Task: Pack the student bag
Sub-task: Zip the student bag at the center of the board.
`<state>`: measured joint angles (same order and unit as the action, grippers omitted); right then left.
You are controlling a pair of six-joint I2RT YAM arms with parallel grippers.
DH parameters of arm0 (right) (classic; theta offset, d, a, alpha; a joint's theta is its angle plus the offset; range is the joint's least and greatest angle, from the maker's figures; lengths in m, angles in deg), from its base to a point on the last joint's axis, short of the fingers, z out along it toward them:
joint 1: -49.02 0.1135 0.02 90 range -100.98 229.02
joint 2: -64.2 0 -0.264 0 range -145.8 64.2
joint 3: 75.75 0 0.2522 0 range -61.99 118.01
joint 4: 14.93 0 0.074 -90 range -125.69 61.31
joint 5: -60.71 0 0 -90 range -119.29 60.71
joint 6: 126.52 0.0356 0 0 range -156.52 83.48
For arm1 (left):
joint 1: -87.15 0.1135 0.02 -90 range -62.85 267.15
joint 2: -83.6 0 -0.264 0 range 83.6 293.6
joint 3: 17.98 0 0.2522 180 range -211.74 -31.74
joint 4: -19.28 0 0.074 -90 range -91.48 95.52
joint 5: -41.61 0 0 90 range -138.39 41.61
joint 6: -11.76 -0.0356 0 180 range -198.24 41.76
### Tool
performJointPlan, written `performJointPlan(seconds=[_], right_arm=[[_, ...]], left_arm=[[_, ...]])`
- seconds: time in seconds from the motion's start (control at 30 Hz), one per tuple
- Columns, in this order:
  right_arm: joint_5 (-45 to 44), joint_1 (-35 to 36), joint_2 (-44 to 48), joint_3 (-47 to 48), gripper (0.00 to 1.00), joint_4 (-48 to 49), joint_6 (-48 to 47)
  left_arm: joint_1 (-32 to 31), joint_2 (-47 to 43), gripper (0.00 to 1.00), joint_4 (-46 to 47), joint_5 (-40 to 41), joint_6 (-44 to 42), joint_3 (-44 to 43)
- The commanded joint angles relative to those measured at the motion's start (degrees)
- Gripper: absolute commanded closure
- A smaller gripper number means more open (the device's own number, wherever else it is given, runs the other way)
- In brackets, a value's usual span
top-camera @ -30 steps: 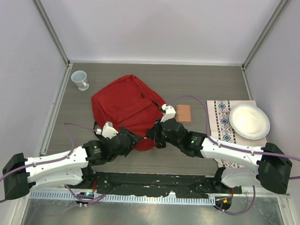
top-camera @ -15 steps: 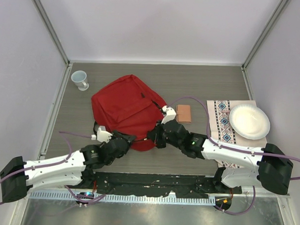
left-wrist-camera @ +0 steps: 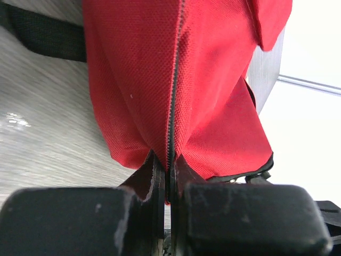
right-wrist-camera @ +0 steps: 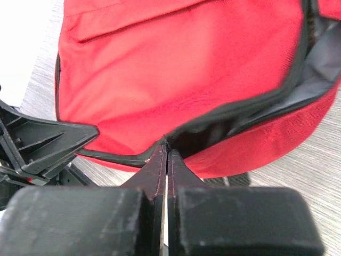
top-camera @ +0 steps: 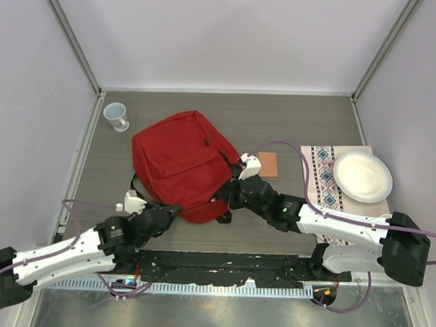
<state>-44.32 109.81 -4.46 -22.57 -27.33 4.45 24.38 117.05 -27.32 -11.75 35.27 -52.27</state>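
The student bag is a red backpack lying flat in the middle of the table. My left gripper is at its near-left corner, shut on the red fabric along the black zipper seam, as the left wrist view shows. My right gripper is at the bag's near-right edge, shut on the black zipper rim. To the right of that grip the zipper mouth gapes and shows grey lining. The bag fills the right wrist view.
A small brown book lies just right of the bag. A white cup stands at the far left. A white plate rests on a patterned mat at the right. Black bag straps trail on the table.
My left gripper has drawn back toward the near left and closed on the bag's zipper seam. The bag has shifted slightly. The right gripper has kept its grip.
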Motion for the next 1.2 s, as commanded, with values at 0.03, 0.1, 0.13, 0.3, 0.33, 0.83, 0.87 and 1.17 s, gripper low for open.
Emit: performJointPlan(seconds=[0.03,0.1,0.13,0.3,0.33,0.83,0.87,1.17], right_arm=[[-5.7,-0.4,2.1,0.7,0.99,-0.1,0.1],[-6.7,-1.1,2.0,0.7,0.99,-0.7,-0.4],[-6.9,-1.4,2.1,0.6,0.99,-1.0,-0.5],[-7.0,-3.8,3.0,-0.2,0.99,-1.0,-0.9],[-7.1,-4.1,3.0,-0.2,0.99,-1.0,-1.3],[0.8,-7.1,6.3,-4.9,0.99,-0.1,-0.8],[1.0,-7.2,6.4,-5.3,0.99,-0.1,-0.5],[0.2,-7.2,8.5,-5.8,0.99,-1.0,-0.5]], left_arm=[[0.0,-11.6,1.00,-19.7,4.3,2.6,1.7],[0.0,-15.7,1.00,-26.2,4.4,2.8,0.9],[0.0,-16.7,1.00,-28.0,4.6,2.1,-0.2],[0.0,-19.3,1.00,-37.4,5.2,0.5,-3.8],[0.0,-18.9,1.00,-37.6,5.3,0.2,-4.1],[0.0,-8.0,0.27,-25.6,7.7,-21.3,-14.5],[0.0,-5.9,0.25,-23.0,7.7,-24.5,-16.1],[-0.1,22.3,0.22,-8.3,-3.3,-64.9,-36.6]])
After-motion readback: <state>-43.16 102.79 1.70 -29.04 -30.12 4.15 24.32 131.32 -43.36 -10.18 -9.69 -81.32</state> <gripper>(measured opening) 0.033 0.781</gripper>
